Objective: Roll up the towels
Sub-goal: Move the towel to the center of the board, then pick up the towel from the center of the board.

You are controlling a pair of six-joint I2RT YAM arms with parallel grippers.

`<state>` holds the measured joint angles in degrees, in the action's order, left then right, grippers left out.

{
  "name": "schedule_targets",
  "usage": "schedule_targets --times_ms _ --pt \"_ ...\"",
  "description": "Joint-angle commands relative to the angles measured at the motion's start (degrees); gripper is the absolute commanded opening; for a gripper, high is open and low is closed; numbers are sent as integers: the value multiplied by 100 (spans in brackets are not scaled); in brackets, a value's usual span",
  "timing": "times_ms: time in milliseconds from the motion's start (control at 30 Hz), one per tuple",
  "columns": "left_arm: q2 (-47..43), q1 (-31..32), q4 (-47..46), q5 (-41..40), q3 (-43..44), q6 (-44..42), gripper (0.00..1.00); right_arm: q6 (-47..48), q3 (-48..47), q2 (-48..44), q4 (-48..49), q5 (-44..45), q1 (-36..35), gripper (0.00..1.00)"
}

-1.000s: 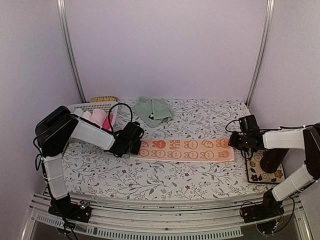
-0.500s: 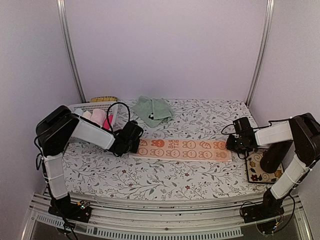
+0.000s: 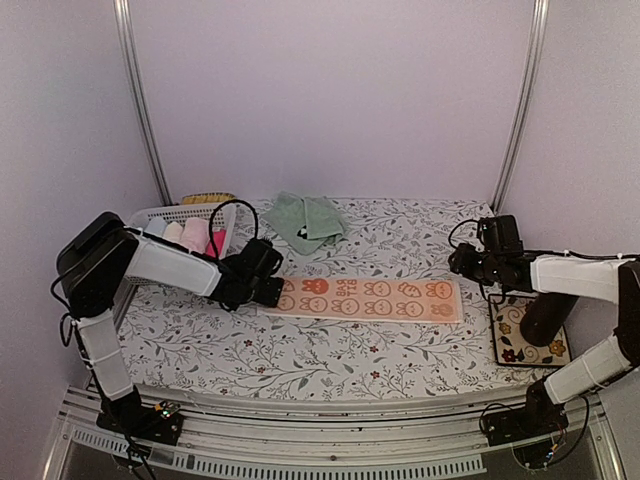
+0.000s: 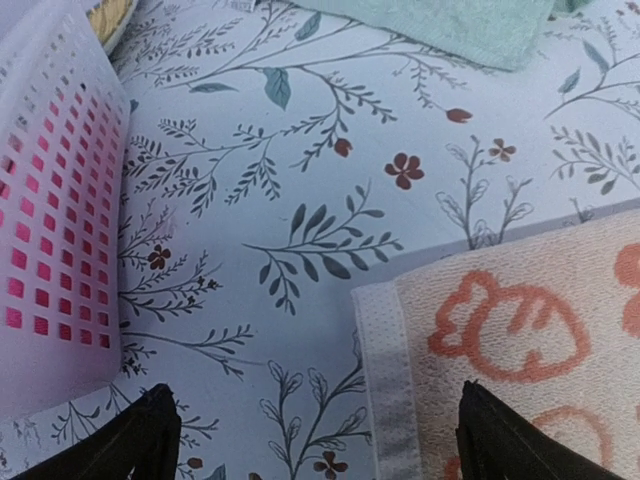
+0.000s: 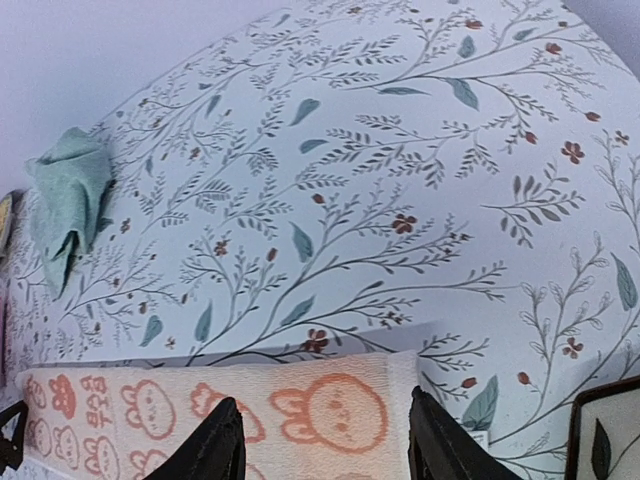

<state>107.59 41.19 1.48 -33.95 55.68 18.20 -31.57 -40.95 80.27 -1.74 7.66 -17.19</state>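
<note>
The orange-patterned towel [image 3: 365,299] lies flat as a long strip across the middle of the table. My left gripper [image 3: 272,288] hovers open over its left end; in the left wrist view the towel's corner [image 4: 500,320] lies between and below the wide-apart fingertips of the gripper [image 4: 320,440]. My right gripper [image 3: 462,262] is open just behind the towel's right end. In the right wrist view that gripper [image 5: 325,440] frames the towel's end [image 5: 300,415], which lies loose on the cloth. The mint green towel [image 3: 308,220] sits crumpled at the back.
A white lattice basket [image 3: 160,215] holding rolled pink and white cloths stands at the back left, close to my left arm, with a yellow item [image 3: 208,198] behind it. A floral mat [image 3: 528,345] lies at the right edge under my right arm.
Both grippers have opened and let go of the orange towel's ends. The right gripper has lifted and drawn back from the towel's right end; the towel now lies flat.
</note>
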Motion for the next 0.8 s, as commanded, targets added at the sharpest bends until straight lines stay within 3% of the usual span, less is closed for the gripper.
schedule_targets --times_ms 0,300,767 --pt "-232 213 -84 354 230 -225 96 151 -117 -29 546 -753 -138 56" --pt "230 210 -689 1170 498 -114 83 -294 -294 1385 1415 -1550 -174 55" --pt "1247 -54 -775 1191 691 425 74 -630 -314 2141 1308 -721 -174 55"
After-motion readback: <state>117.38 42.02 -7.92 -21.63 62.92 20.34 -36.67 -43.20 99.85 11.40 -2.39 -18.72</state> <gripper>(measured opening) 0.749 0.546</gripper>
